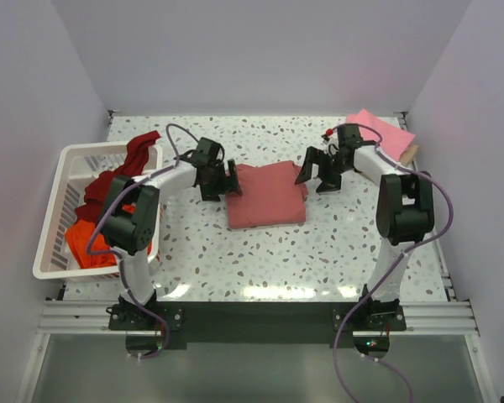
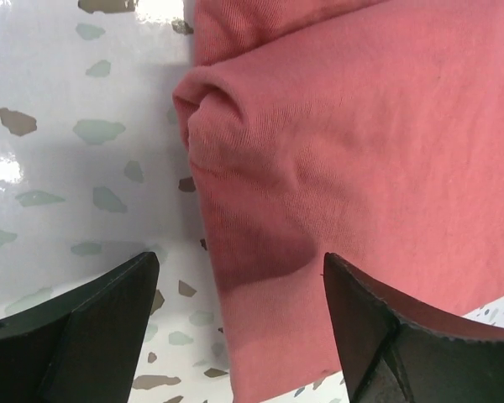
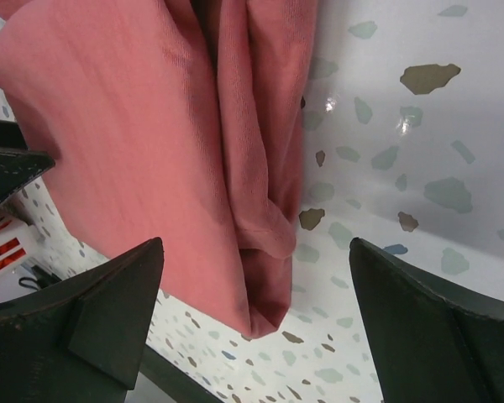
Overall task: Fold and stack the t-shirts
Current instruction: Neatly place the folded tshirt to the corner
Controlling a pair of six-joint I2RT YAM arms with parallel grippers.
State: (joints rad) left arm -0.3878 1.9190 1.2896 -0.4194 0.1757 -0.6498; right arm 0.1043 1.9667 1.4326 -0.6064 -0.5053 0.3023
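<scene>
Both arm bases (image 1: 139,317) sit at the bottom of the overhead view. Beyond them the rose-red shirt (image 1: 266,195) lies folded in the middle of the table (image 1: 319,252), with the left claw (image 1: 227,180) at its left edge and the right claw (image 1: 317,172) at its far right corner. A maroon shirt (image 1: 105,186) and an orange shirt (image 1: 88,242) fill the basket (image 1: 50,220) on the left, and a pink shirt (image 1: 380,134) lies far right.

On the left wrist, the fingers (image 2: 84,327) are spread, straddling the shirt's bunched edge.

On the right wrist, the fingers (image 3: 92,319) are spread over a folded corner, pinching nothing.

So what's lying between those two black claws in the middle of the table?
A folded rose-red t-shirt, spanning from the left gripper to the right gripper; the top view shows it best.
</scene>
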